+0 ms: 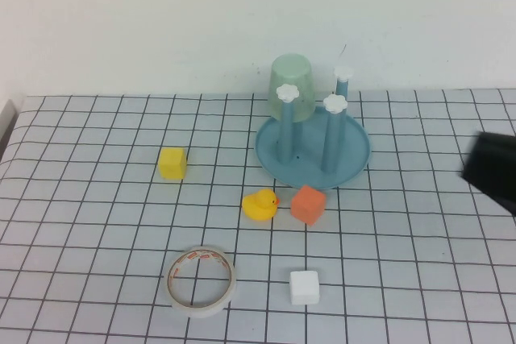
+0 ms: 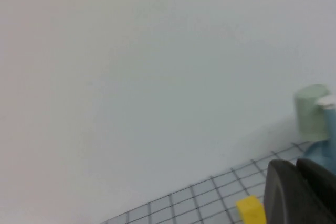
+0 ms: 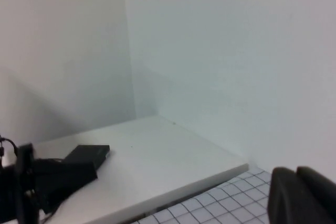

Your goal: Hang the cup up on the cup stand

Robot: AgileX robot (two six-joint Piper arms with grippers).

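Note:
The pale green cup [image 1: 292, 86] rests upside down on the far left part of the blue cup stand [image 1: 355, 155], and no gripper touches it. Three pegs with white flower caps [image 1: 334, 103] show; the cup hides whatever it sits over. The left wrist view shows the cup [image 2: 311, 113] and part of the stand [image 2: 321, 153] beyond my left gripper [image 2: 295, 170], which is shut and empty. The left arm is outside the high view. My right gripper [image 3: 295, 176] is shut on nothing, and it shows as a dark shape [image 1: 492, 168] at the right edge of the table.
On the checked mat lie a yellow cube [image 1: 172, 163], a yellow duck [image 1: 260, 205], an orange cube [image 1: 308, 204], a white cube [image 1: 304, 287] and a tape roll [image 1: 201, 280]. The right wrist view shows a white side surface with a black device [image 3: 86, 155].

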